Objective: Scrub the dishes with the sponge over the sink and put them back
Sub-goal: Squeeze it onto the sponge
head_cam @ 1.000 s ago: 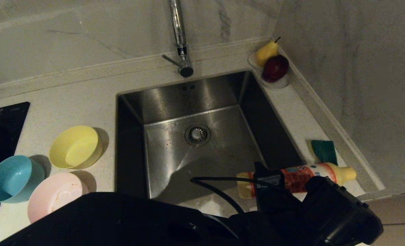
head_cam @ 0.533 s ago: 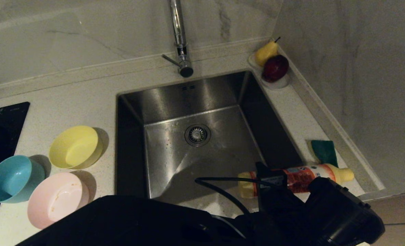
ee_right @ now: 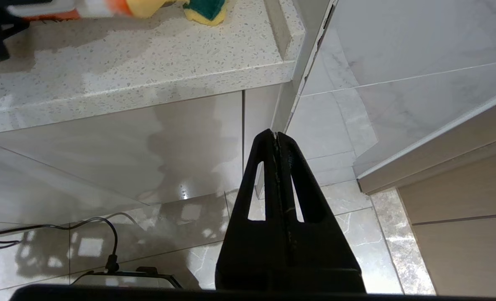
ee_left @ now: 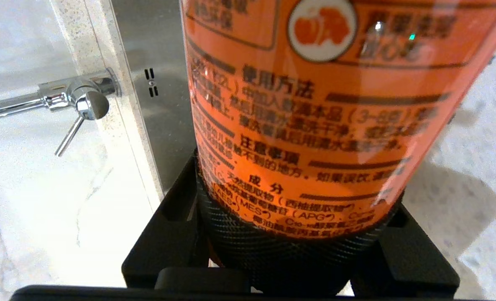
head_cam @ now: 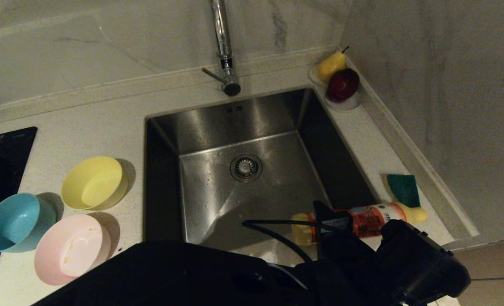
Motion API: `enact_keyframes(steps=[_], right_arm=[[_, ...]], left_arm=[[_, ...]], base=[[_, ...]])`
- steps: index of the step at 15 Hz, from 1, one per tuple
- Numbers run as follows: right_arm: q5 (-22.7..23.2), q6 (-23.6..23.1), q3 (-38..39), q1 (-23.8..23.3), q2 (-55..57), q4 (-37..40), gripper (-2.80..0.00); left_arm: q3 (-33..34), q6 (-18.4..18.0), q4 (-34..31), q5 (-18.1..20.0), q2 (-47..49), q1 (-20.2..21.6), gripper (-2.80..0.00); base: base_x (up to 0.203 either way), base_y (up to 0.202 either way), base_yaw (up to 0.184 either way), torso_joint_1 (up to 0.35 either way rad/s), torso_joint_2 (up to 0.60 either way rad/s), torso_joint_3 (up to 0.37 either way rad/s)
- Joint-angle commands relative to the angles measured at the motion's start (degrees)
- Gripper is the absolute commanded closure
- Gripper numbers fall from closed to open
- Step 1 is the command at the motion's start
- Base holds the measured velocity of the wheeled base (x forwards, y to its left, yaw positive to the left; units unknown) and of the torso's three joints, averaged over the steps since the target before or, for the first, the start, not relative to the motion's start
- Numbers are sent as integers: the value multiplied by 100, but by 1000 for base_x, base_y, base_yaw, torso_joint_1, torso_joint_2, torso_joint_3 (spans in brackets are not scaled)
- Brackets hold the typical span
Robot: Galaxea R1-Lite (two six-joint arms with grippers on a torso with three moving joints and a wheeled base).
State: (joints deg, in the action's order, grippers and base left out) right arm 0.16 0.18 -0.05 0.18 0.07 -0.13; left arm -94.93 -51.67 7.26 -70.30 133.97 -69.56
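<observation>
While the left gripper [ee_left: 290, 251] clamps an orange-labelled yellow plastic detergent bottle [head_cam: 358, 219] between its jaws, scrubbing hasn't begun. Beyond them lies the untouched green-and-yellow sponge [head_cam: 403, 189]; the right gripper [ee_right: 276, 138] hangs pinched shut, empty.

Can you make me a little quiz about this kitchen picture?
1. True or false: the sponge is in the sink.
2. Which bowl has brown smears inside: A yellow bowl, B blue bowl, C pink bowl?
3. Fill in: the left end effector holds an orange soap ____.

Key: 1 false, it lies on the counter beside the sink. 2 C. 3 bottle.
</observation>
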Motion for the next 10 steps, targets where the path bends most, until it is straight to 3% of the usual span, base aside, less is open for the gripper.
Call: enact_keyframes(steps=[1,10], right_arm=[[1,-1,2,-1,1,-4,0],[1,-1,2,5,1,-4,0]], left_arm=[[-147,-28,-51,-65,119,4,0],[-567,-258,-83,-364,377,92,0]], base=[[0,0,0,0,0,0],[0,0,0,0,0,0]])
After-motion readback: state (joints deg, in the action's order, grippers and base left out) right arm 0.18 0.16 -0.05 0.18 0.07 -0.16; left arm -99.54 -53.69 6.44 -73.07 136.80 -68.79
